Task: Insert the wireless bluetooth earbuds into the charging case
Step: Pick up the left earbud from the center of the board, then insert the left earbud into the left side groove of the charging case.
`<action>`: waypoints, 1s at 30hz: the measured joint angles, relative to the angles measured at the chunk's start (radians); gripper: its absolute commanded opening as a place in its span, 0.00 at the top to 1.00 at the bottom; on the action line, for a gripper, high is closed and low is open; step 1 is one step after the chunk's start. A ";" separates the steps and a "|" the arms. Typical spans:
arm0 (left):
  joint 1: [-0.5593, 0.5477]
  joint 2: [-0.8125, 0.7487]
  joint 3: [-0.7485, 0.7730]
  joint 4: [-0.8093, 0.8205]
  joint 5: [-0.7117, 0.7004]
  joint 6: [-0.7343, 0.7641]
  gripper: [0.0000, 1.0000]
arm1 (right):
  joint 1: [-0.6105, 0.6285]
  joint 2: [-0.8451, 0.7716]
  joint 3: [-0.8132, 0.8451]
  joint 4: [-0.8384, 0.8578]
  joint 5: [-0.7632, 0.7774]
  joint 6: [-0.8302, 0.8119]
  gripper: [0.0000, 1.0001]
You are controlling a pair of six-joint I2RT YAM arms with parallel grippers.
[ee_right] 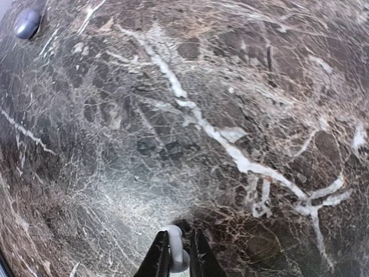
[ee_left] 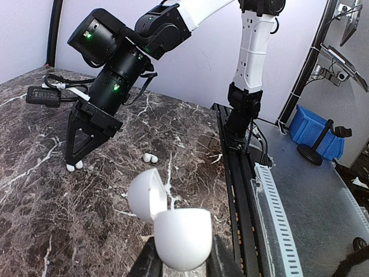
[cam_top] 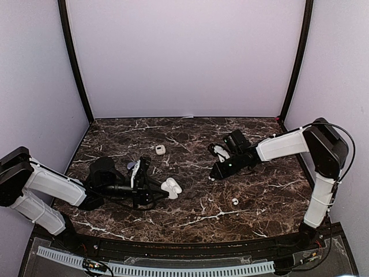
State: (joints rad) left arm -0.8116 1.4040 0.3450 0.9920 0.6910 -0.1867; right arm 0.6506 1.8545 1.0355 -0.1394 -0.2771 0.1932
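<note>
Right now my right pincer [ee_right: 179, 235] stands tip-down on the dark marble worktop [cam_top: 259, 138]. Its two fingers press against either side of a white earbud [ee_right: 174, 247] that rests on the surface. My left pincer [ee_left: 181, 257] pinches the white charging case [ee_left: 183, 234] by its rounded base, with the lid [ee_left: 145, 193] swung open. A second earbud [cam_top: 234, 201] lies loose on the worktop, near the right pincer but apart from it. A small pale case [cam_top: 160, 149] sits farther back.

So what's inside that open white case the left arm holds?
Nothing visible. The charging case, gripped by the left gripper, has its lid open, but its own shell hides the hollow.
</note>
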 measured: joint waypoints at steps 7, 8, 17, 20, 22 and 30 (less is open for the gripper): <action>0.000 0.000 0.000 0.000 0.000 0.000 0.82 | 0.005 -0.011 -0.006 0.002 -0.011 -0.005 1.00; 0.000 0.000 0.000 0.000 0.000 0.000 0.82 | 0.006 -0.016 -0.009 0.002 -0.012 -0.008 1.00; 0.000 0.000 0.000 0.000 0.000 0.000 0.82 | 0.016 -0.100 -0.063 0.035 -0.017 -0.020 1.00; 0.000 0.000 0.000 0.000 0.001 0.000 0.82 | 0.022 -0.137 -0.089 0.062 -0.020 -0.025 1.00; 0.000 0.000 0.000 0.002 0.002 0.000 0.82 | 0.027 -0.168 -0.111 0.089 -0.023 -0.030 1.00; 0.000 0.036 0.010 0.054 0.018 -0.016 0.83 | 0.078 -0.362 -0.238 0.265 -0.068 -0.043 1.00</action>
State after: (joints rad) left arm -0.8116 1.4399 0.3553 1.0462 0.7094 -0.2024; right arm 0.7284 1.4929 0.7979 0.1257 -0.3454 0.1501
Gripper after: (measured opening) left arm 0.271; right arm 0.009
